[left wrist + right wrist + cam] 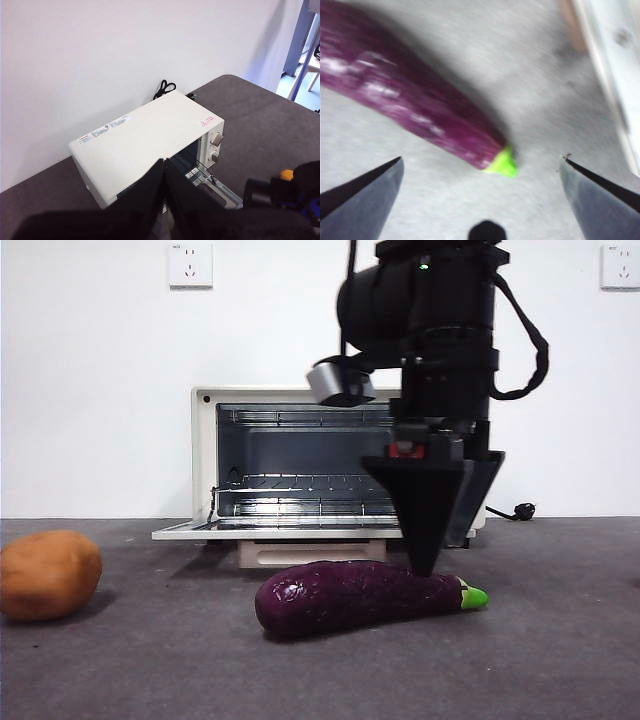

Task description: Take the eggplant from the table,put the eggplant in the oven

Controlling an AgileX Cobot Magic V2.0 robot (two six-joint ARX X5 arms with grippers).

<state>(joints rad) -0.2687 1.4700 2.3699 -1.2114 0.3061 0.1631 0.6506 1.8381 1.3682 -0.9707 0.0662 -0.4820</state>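
Right wrist view: right gripper (482, 167) fingers spread over glossy purple eggplant (410, 102); left fingers pressed together.

A lab-like test room: a bare white wall (100, 390) with sockets (190, 264), a grey felt table (560, 640), and a toaster oven (205, 460), toy eggplant (350, 596) and potato (48, 574) laid out.

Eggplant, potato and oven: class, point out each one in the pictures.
eggplant (350, 597): front view, middle of its purple body.
potato (48, 574): front view, middle of its orange-brown side.
oven (150, 131): left wrist view, middle of its cream-white top panel.
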